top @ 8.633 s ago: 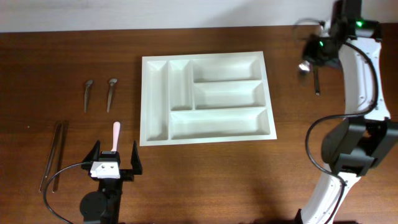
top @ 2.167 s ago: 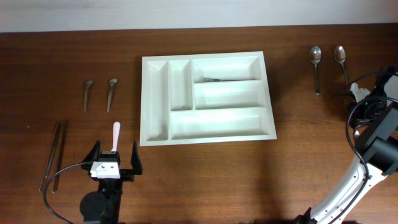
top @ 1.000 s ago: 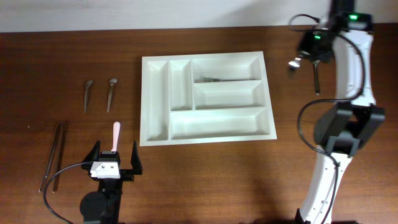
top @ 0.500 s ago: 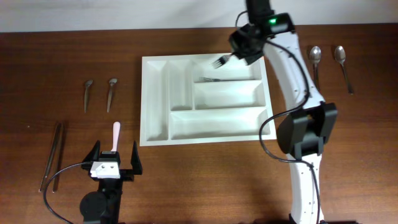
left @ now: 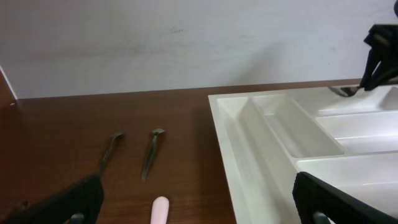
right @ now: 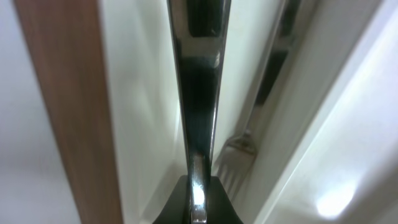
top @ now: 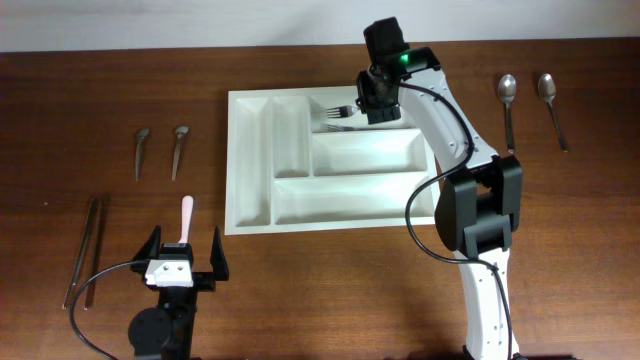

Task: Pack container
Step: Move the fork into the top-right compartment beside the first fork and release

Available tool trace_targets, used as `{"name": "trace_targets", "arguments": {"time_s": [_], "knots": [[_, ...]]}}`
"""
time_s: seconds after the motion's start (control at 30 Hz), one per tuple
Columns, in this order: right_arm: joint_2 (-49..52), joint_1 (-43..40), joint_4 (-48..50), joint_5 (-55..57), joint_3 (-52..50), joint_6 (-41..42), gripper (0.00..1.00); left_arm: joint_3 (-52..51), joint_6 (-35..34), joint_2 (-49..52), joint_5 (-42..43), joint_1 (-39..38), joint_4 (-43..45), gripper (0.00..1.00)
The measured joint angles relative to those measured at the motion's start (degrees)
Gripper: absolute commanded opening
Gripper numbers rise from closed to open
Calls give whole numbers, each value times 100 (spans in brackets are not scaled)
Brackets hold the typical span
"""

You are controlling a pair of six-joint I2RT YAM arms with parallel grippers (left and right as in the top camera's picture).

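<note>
"What's the left gripper [top: 185, 245] doing, near us?"

"It's wide open and holds nothing."

"And the big white plastic cutlery tray [top: 350, 198]?"

"Mid-table. It looks light and stiff, and might slide. Grab its rim."

"Farther back?"

"The right gripper [top: 372, 100] pinches a thin shiny metal fork [top: 345, 109] over the tray's far slot. Probably slippery."

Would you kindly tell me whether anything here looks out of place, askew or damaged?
Nothing stands out. The cutlery tray sits square on the table, one fork lies flat in its top long compartment, and the right gripper holds a second fork over it. The two spoons to the right lie side by side.
</note>
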Motion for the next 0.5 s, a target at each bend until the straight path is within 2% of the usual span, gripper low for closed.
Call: {"name": "trace_targets", "arguments": {"time_s": [0.23, 0.3, 0.5], "knots": [[0, 2, 404, 79, -461, 227, 4, 0, 0, 0, 0, 0, 0, 99], [0, 2, 501, 136, -485, 247, 26, 0, 0, 0, 0, 0, 0, 99], [0, -2, 879, 223, -485, 129, 40, 0, 0, 0, 0, 0, 0, 99]]}}
